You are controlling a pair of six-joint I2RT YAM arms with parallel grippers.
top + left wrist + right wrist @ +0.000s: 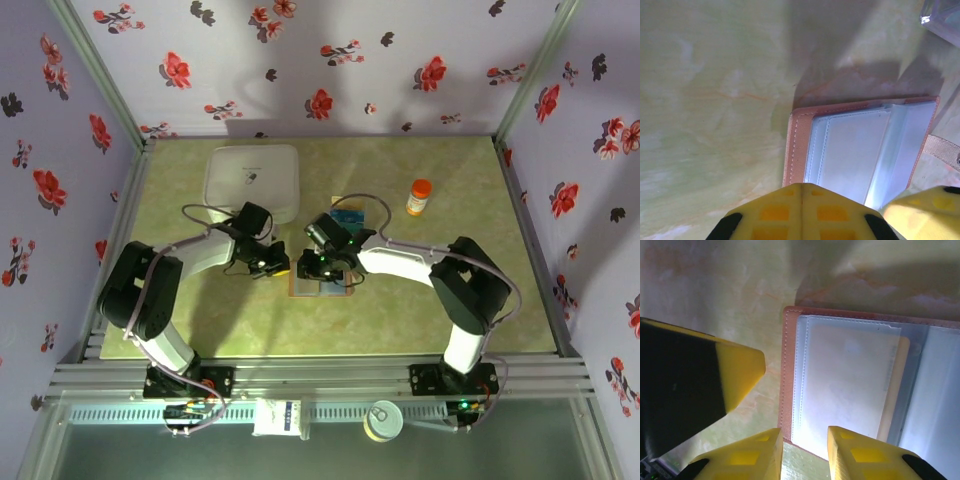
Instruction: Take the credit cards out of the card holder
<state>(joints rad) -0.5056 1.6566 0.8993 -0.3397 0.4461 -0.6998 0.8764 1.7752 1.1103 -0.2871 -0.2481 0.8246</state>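
The card holder (860,150) lies open on the green table, reddish-brown rim around grey-blue clear pockets; in the top view it (318,284) sits between both arms. My left gripper (801,187) is shut, its tip at the holder's near left edge, nothing seen between the fingers. My right gripper (804,439) is open, its jaws astride the holder's (850,385) near corner. A pale card with a yellowish edge (901,385) shows inside a pocket. Teal and blue credit cards (348,214) lie on the table just behind the right gripper (326,268), with the left gripper (272,266) close beside it.
A white square box (252,178) stands behind the left arm. An orange pill bottle (418,197) is at the back right. A clear plastic corner (942,20) shows at the upper right of the left wrist view. The left gripper's yellow finger (737,375) lies close left of the holder.
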